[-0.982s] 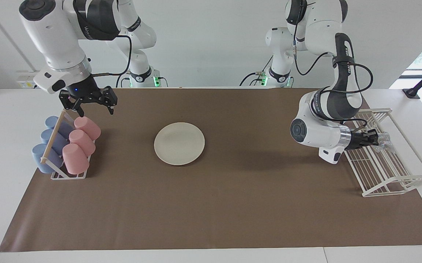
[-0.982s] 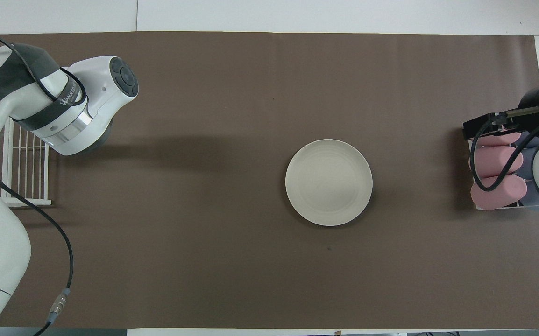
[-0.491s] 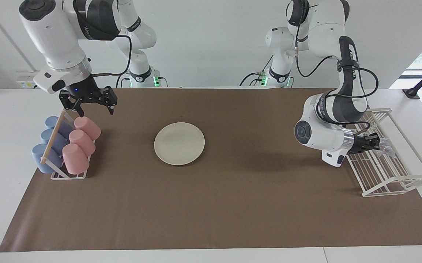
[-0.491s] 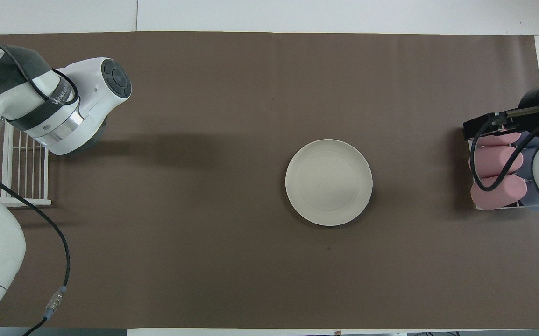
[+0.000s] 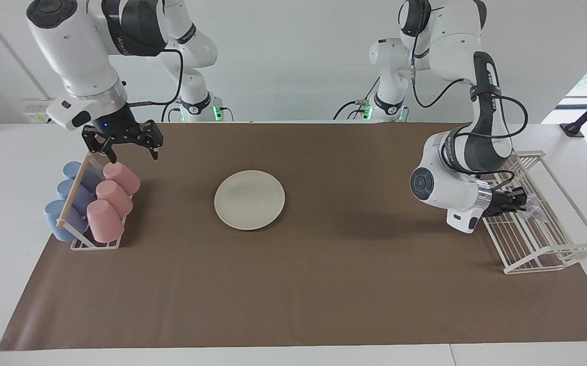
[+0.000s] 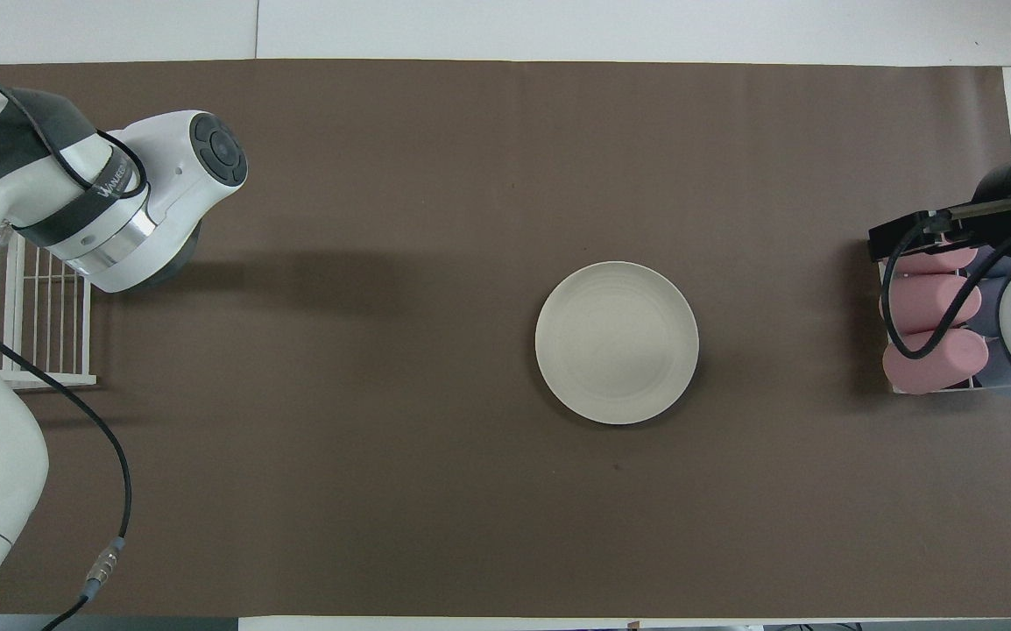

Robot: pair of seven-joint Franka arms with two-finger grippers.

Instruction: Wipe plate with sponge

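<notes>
The cream-white plate [image 5: 249, 199] [image 6: 617, 343] lies flat on the brown mat near the table's middle, with nothing on it. The silvery, wrinkly sponge [image 5: 536, 211] rests low inside the white wire rack [image 5: 548, 239] at the left arm's end of the table. My left gripper [image 5: 523, 206] reaches sideways into that rack, its tip right at the sponge; whether it grips the sponge I cannot tell. In the overhead view the left arm's wrist hides both. My right gripper [image 5: 131, 151] [image 6: 908, 235] hangs open and empty over the cup rack.
A wooden-barred rack [image 5: 77, 195] [image 6: 935, 386] holds pink cups [image 5: 113, 192] and blue cups [image 5: 67, 206] at the right arm's end of the table. The wire rack [image 6: 41, 302] shows partly under the left arm. The brown mat [image 5: 293, 284] covers the table.
The left gripper has sunk lower into the wire rack with the sponge, which now sits down among the wires. The right arm has stayed still.
</notes>
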